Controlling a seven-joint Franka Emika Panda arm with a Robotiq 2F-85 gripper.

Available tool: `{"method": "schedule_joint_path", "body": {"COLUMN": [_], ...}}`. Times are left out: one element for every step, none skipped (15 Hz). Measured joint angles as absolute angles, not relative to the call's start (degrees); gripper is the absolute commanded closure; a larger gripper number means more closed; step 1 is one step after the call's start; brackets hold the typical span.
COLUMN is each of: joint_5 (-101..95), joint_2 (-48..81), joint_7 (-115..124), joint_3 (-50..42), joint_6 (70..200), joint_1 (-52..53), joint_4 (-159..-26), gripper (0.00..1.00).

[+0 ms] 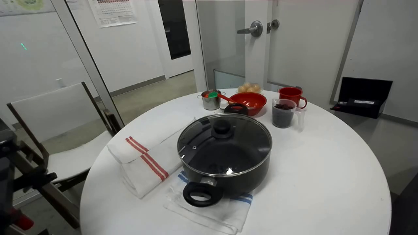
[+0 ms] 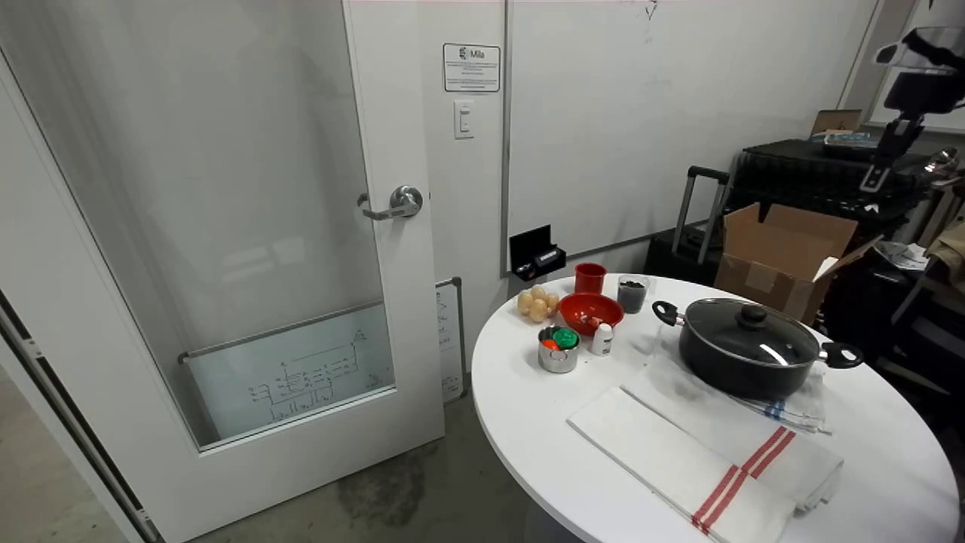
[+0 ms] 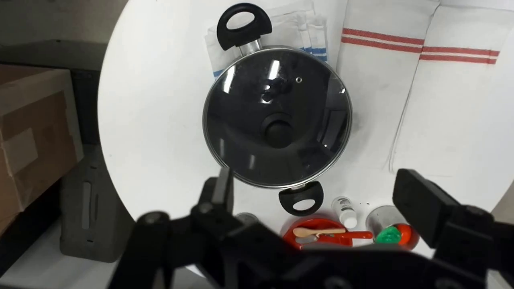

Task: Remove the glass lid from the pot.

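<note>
The glass lid [image 1: 225, 143] lies on the black pot [image 1: 238, 186] and covers its top. It is clear with a metal rim and a black centre knob. Both show in an exterior view, where the lid [image 2: 784, 335] sits level on the pot [image 2: 724, 369]. In the wrist view, the lid [image 3: 245, 132] is seen from above, with the pot's loop handles [image 3: 263, 20] sticking out at top and bottom. My gripper [image 3: 316, 174] is open, with its fingers wide apart and nothing between them. It appears above the table, with the lid beyond its fingertips.
The pot stands on a blue-striped cloth [image 1: 225, 215]; red-striped towels [image 1: 143, 163] lie beside it. A red bowl [image 1: 258, 101], metal cup [image 1: 211, 102], measuring cup [image 1: 282, 116], red mug [image 1: 290, 93], white bottle [image 2: 602, 341] and eggs [image 2: 537, 303] stand beyond one handle.
</note>
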State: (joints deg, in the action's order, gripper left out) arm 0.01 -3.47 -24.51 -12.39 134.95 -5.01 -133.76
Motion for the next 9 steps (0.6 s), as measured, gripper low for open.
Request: {"method": "schedule_joint_path", "body": {"joint_5": [1.0, 2.0, 2.9, 3.7, 4.5, 5.3, 5.9, 6.4, 6.8], "joint_2": [-1.7, 0.1, 2.0, 3.9, 5.8, 7.8, 9.8, 11.7, 13.8], "joint_7": [-25.0, -25.5, -26.2, -26.8, -27.3, -27.9, -28.5, -29.0, -29.4], "joint_3": [-12.1, -11.9, -11.5, -11.1, -10.7, -10.1, -9.5, -8.9, -8.2], "joint_6": [135.6, 136.1, 136.5, 136.7, 136.8, 136.8, 136.8, 136.8, 136.8], "joint_1": [-5.0, -5.1, -5.2, -5.4, -5.7, -6.1, -6.6, -7.1, -7.8], "joint_4": [-133.1, -132.4, -131.5, -130.5, -129.4, -128.2, -127.0, -125.8, -124.4], "gripper": [0.00, 0.00, 0.00, 0.00, 0.00, 0.00, 0.00, 0.00, 0.00]}}
